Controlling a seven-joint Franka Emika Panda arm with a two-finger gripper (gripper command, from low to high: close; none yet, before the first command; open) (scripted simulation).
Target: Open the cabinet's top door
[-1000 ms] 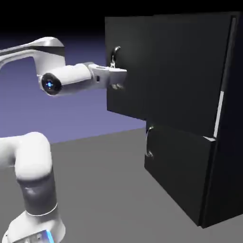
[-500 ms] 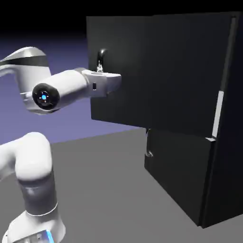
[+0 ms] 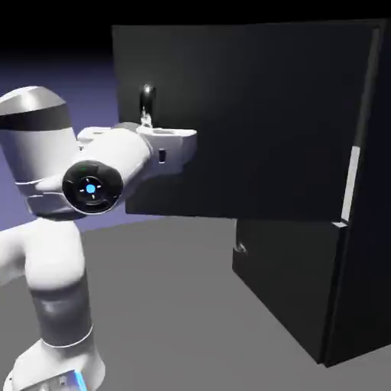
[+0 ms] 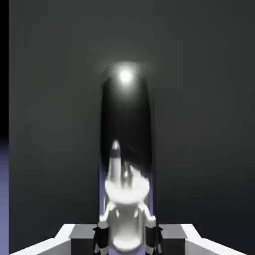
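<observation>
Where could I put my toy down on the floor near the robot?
There's bare grey floor between the robot's base and the lower door, running toward the picture's bottom edge. It's crowded higher up, where the gripper closes on the top door's handle.

The upper door [image 3: 252, 122] looks smooth, dark and faintly satin. Its handle [image 4: 126, 114] is glossy, mirror-like metal with a bright highlight. The arm [image 3: 52, 267] has smooth, shiny white plastic-looking covers. The surface [image 3: 176, 305] looks matt grey; the lower door [image 3: 286, 275] looks dull black.
</observation>
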